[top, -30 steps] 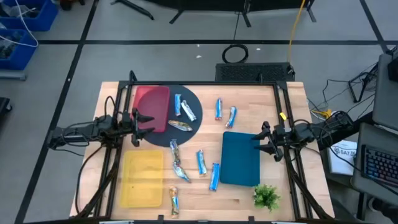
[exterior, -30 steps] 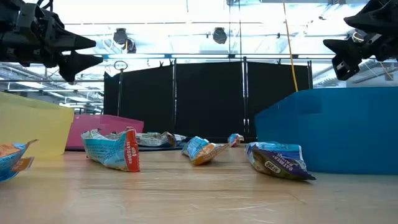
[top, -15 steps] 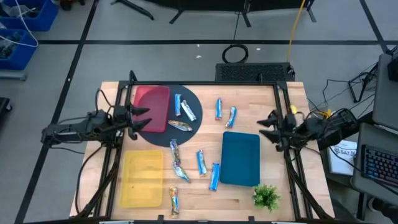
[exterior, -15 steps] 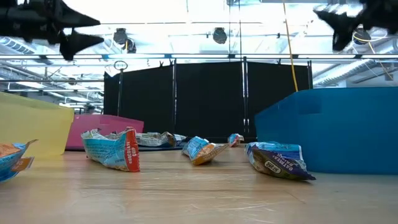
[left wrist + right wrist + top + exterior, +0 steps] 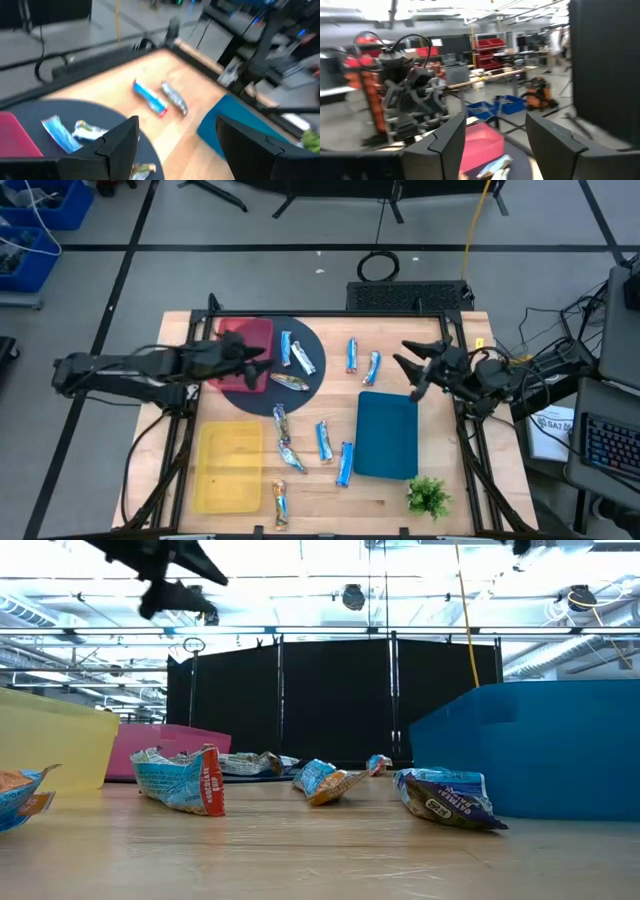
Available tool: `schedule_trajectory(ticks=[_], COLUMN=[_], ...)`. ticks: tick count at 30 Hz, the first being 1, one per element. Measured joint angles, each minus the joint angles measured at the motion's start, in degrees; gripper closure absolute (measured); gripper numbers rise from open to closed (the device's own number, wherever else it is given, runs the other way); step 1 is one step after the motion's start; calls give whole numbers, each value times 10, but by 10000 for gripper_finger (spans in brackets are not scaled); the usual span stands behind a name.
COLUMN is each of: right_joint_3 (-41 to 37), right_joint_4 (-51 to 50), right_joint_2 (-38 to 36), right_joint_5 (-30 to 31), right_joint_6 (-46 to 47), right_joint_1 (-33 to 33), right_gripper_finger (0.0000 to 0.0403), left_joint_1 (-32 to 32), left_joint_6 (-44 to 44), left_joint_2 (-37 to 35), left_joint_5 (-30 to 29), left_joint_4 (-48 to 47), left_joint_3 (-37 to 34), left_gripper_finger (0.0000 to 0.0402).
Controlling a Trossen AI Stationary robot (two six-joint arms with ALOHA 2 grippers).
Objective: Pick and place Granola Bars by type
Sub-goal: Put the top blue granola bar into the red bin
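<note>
Wooden table [image 5: 470, 345] in a big workshop, nothing sorted yet. Nearest the front edge, one of the Granola Bars [image 5: 279, 503] lying alone, just beside the yellow tray [image 5: 230, 470], with a small green plant [image 5: 428, 496] at the other corner. Between the yellow tray and the blue tray [image 5: 388, 435], four more bars, two touching end to end and two lying apart, at different angles. Both trays without any bar inside.

Farther back, a round dark plate [image 5: 322, 350] with three bars on it, and a red tray [image 5: 256, 335] resting partly on the same plate. Above the red tray now the left gripper [image 5: 262, 362], fingers spread wide, holding nothing; a second ago already over that tray, since then swung inward toward the plate. In the low view, high near the top of the picture, well clear of the wood.

Beyond the far edge of the blue tray, the right gripper [image 5: 405, 370], also released and empty; a second ago above the right side of the blue tray, since then lifted and turned toward the back. Just beside it, two bars [image 5: 352, 355] near the far edge.

Probably the start of two reaches: left toward the plate, right toward the far pair. No bar grasped so far, so all the sorting to do.
</note>
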Motion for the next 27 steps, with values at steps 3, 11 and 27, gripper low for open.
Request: schedule_trajectory(ticks=[3,11,27], right_joint_3=[36,57,57], right_joint_4=[0,2,7], right_joint_2=[46,86,86], right_joint_5=[1,-65,-108], right_joint_6=[-13,27,74], right_joint_1=[0,0,5], right_gripper_finger=[207,207,206], left_joint_1=[0,9,125], left_joint_6=[20,373,799], left_joint_2=[67,212,400], left_joint_5=[0,3,57], left_joint_4=[-1,-60,-86], left_joint_3=[39,135,148], left_gripper_finger=[133,133,133])
